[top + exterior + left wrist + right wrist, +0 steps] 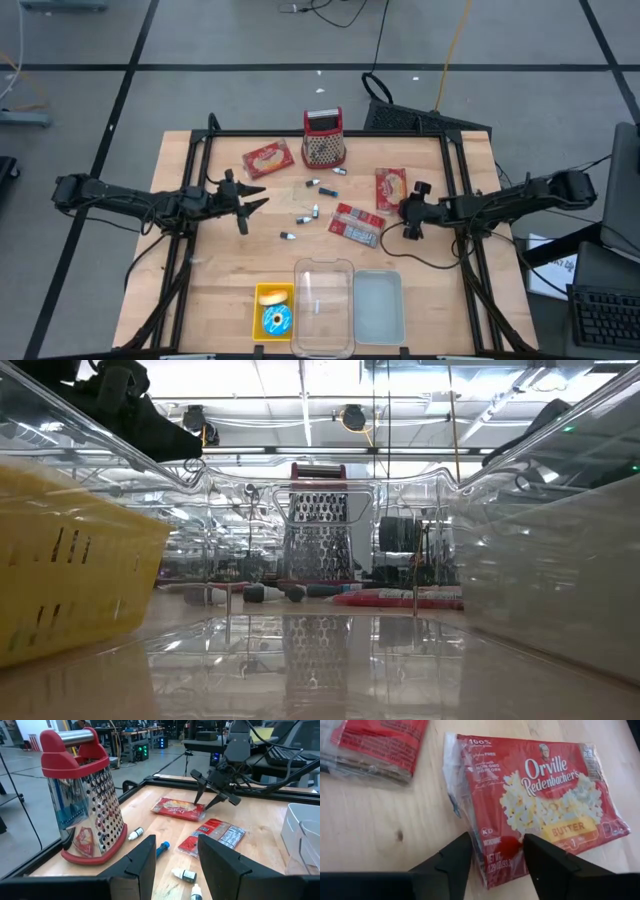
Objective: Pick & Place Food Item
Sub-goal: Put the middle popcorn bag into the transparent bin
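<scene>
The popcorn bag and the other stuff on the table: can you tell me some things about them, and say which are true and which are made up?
1. The right pincer is right over a popcorn bag. True.
2. The popcorn bag is already inside the clear bin. False: it lies flat on the wooden table.
3. The grater stands upright. True.
4. The left pincer is holding a snack. False: its fingers are open and empty.
5. The yellow basket is empty. False: it has food items in it.
</scene>
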You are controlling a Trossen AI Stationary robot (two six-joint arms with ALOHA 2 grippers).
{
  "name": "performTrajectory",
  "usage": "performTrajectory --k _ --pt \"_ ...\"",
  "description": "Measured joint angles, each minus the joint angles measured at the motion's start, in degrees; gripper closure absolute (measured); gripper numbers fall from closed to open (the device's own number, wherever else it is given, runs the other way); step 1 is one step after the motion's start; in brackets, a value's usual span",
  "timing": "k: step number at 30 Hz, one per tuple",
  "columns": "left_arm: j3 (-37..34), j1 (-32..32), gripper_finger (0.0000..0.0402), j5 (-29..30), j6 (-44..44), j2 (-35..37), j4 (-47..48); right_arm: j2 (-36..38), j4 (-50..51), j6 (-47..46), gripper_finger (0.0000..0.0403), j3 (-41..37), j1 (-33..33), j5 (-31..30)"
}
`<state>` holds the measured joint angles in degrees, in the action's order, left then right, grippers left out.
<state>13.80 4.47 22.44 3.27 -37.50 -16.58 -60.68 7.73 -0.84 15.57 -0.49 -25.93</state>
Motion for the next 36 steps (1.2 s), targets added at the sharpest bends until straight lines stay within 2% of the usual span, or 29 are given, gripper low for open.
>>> performTrajectory --k 15,20,29,34,36 --pt "-0.02 0.0 0.0256 0.0 -0.02 0.0 0.02 -0.11 -3.44 0.05 0.0397 -0.2 -0.02 0.24" --pt "-0.02 0.0 0.0256 0.0 -0.02 0.0 0.02 -0.01 -8.91 0.55 0.0401 -0.2 -0.02 0.23" --pt "-0.04 0.0 0.0256 0.0 -0.02 0.0 0.04 3.72 -23.48 6.84 0.0402 -0.2 -0.02 0.46" --pt "-0.04 0.0 0.0256 0.0 -0.02 0.0 0.04 6.43 -33.72 10.31 0.0402 -0.2 -0.03 0.57" --pt "-0.04 0.0 0.0256 0.0 -0.04 0.0 0.04 7.22 -38.61 11.69 0.0403 -0.2 -0.08 2.35"
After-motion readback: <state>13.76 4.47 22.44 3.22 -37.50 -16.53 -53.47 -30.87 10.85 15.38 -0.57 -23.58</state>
